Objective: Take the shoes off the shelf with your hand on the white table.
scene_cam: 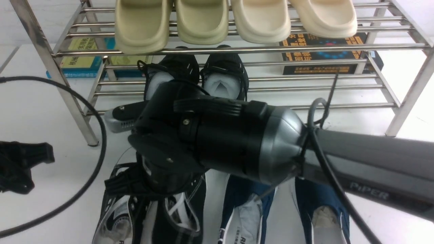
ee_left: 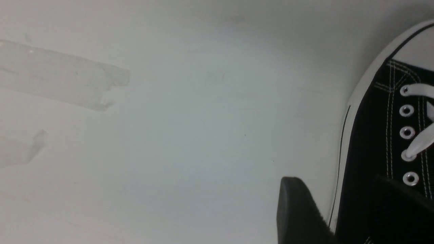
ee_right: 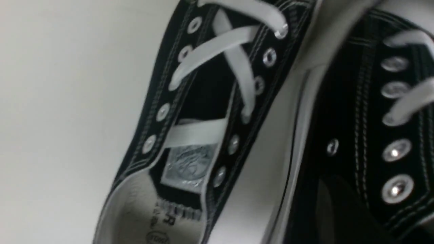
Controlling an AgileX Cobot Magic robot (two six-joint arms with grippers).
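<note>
In front of the rack [scene_cam: 251,50], the black sneakers [ee_right: 210,91] rest on the counter [scene_cam: 51,125]; the left tool [ee_left: 339,181] stands wide, the right tool [scene_cam: 127,193], grip indeterminable, could snag laces when lifting, dragging a shoe askew.

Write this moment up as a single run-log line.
right gripper: at black sneakers | sneakers: on white table, off the rack | left gripper: off to the left | grip: unclear
</note>
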